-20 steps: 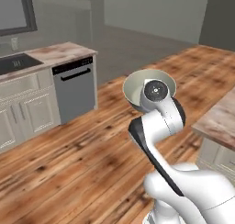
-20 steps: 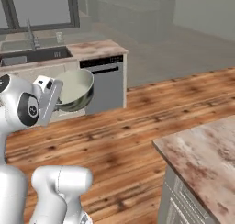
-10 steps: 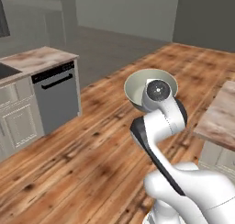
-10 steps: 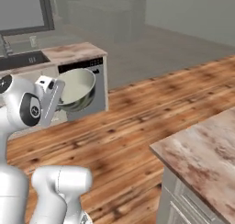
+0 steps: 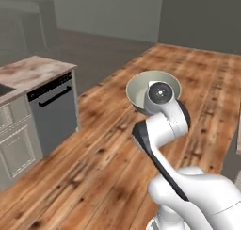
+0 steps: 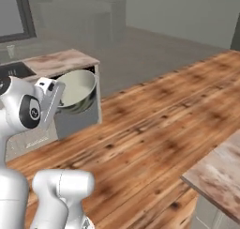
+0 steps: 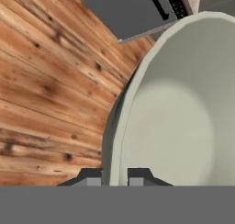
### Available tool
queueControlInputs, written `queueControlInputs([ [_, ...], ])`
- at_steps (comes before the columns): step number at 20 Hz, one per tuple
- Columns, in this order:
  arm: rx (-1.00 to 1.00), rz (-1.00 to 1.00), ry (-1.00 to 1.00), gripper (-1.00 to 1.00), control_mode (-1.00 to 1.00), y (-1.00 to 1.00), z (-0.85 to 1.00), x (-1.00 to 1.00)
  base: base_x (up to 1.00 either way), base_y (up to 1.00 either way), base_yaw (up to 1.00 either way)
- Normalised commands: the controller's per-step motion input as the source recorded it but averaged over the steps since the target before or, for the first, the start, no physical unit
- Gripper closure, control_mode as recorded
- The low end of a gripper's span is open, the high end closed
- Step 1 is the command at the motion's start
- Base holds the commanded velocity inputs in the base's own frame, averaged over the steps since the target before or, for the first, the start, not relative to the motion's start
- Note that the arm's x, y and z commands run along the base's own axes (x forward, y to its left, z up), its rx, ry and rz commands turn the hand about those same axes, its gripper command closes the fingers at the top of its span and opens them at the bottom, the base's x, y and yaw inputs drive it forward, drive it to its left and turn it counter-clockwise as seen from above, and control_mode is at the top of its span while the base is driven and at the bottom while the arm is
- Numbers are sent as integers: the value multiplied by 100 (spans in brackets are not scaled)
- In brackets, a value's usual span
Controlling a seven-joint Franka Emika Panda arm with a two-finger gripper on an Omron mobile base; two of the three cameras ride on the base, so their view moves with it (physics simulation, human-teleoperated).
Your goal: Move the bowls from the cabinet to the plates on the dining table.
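1. Gripper [image 7: 114, 175] is clamped on the rim of a bowl [image 7: 179, 117]; one fingertip sits inside the wall, one outside.
2. Bowl is carried in the air ahead of the wrist, over the wood floor [image 5: 103, 144], tipped toward its side, pale inside facing up and back.
3. Grey dishwasher [image 5: 54, 109] and its marble counter [image 5: 33, 71] are off to the left; a marble slab corner [image 6: 220, 169] shows at right, unclear whether it's the dining table.
4. Step in hand, my read: transit to the table.
5. Rim pinch is a thin hold, so drive smoothly, avoid wrist rolls, keep the grip tight.
6. Level the bowl before lowering it onto a plate.
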Motion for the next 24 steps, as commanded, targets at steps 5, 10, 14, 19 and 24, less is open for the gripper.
queueControlInputs([
  [5, 0, 0, 0, 100, 100, 0, 0, 0, 30, 36, -50],
  [10, 0, 0, 0, 100, 100, 0, 0, 0, 27, 27, -53],
  [14, 0, 0, 0, 100, 100, 0, 0, 0, 50, 32, -38],
  [19, 0, 0, 0, 100, 100, 0, 0, 0, 62, 48, -23],
  [24, 0, 0, 0, 100, 100, 0, 0, 0, 78, 58, -15],
])
